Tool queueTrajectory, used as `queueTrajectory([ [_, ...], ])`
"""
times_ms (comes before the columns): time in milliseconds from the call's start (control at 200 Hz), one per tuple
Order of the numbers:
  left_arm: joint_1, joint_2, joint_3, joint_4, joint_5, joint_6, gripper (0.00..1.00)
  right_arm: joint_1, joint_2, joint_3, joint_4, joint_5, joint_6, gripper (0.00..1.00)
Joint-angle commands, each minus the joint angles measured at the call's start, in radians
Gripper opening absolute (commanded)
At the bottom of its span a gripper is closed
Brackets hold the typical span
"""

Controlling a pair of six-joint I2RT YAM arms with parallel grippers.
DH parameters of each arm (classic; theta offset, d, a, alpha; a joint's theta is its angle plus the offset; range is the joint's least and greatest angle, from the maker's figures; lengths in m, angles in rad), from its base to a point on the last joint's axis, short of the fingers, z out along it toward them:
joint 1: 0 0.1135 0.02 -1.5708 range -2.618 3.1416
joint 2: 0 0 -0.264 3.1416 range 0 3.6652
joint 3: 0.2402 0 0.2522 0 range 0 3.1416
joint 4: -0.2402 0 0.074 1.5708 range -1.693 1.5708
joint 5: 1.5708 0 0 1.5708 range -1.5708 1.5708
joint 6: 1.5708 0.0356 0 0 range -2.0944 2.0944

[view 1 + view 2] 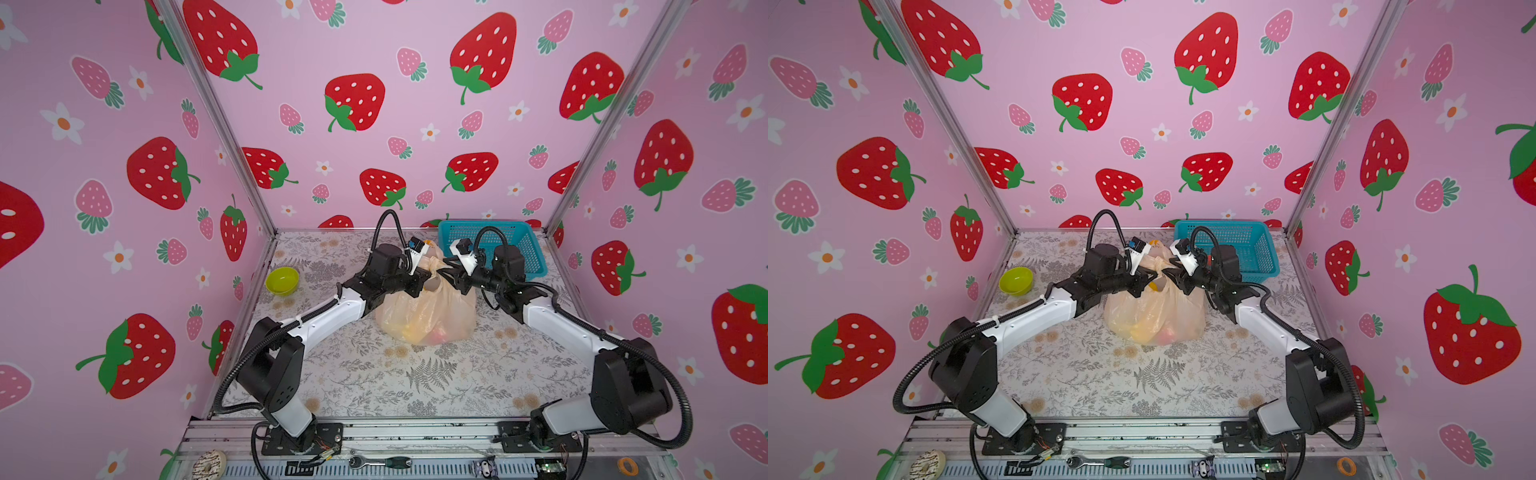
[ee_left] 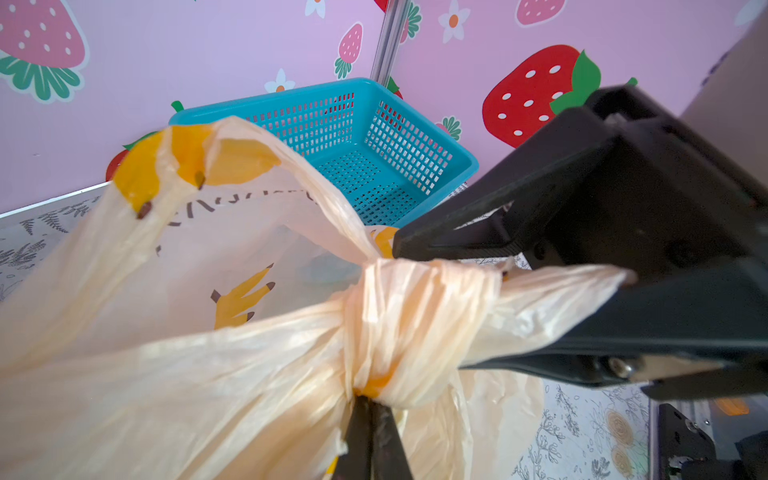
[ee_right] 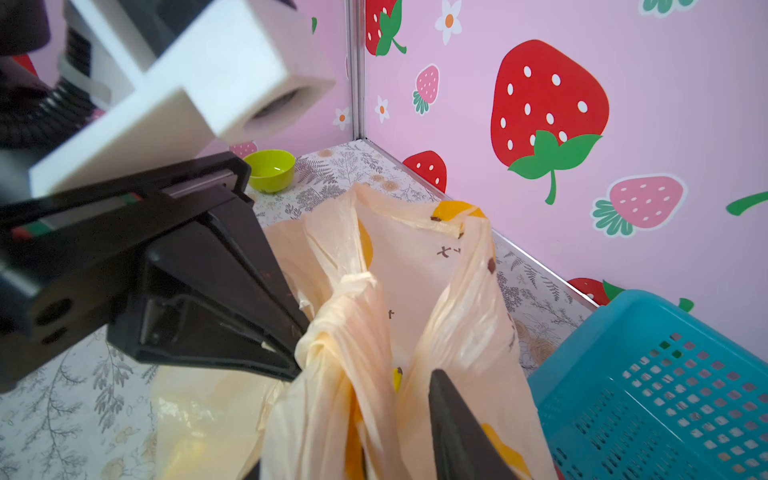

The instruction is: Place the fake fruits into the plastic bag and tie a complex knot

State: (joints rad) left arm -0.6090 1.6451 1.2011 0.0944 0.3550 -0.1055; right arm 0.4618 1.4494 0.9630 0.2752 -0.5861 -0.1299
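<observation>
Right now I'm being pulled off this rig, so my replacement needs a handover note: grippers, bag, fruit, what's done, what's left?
Left gripper: fingers shut on the plastic bag right at the knot.
Right gripper: fingers open around the strip end, not clamping.
Bag sits on the table, fake fruits showing through; blue basket looks empty.
Done: fruit bagged, handles knotted.
Left: probably check tightness, release, withdraw.

I see the fern-print table [image 1: 415,386] carrying the plastic bag [image 1: 419,311] near its middle. A green bowl [image 1: 282,280] sits far left, and a blue basket [image 1: 528,253] stands back right.
</observation>
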Motion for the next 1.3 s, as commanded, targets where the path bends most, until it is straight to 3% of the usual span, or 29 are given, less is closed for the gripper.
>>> queueTrajectory([
  [0, -0.003, 0.013, 0.035, -0.009, -0.007, 0.014, 0.0, -0.002, -0.021, 0.037, -0.074, -0.024, -0.08, 0.5],
  [220, -0.003, 0.013, 0.037, -0.024, -0.005, 0.028, 0.0, 0.0, -0.004, 0.033, -0.013, -0.099, -0.021, 0.62],
  [460, -0.005, 0.015, 0.04, -0.036, -0.012, 0.048, 0.0, 0.013, 0.044, 0.048, 0.089, -0.039, 0.117, 0.59],
  [715, -0.01, 0.021, 0.047, -0.041, -0.008, 0.054, 0.0, 0.031, 0.062, 0.049, 0.11, 0.021, 0.128, 0.52],
  [991, -0.01, 0.001, 0.045, -0.052, -0.012, 0.055, 0.0, 0.04, 0.057, 0.034, 0.122, 0.027, 0.087, 0.04],
  [1021, -0.01, -0.008, 0.042, -0.053, -0.009, 0.056, 0.04, 0.039, 0.051, 0.033, 0.117, 0.027, 0.074, 0.0],
  [1296, 0.011, -0.153, 0.016, -0.174, 0.05, 0.118, 0.41, 0.034, -0.033, 0.0, 0.092, -0.047, -0.085, 0.0],
])
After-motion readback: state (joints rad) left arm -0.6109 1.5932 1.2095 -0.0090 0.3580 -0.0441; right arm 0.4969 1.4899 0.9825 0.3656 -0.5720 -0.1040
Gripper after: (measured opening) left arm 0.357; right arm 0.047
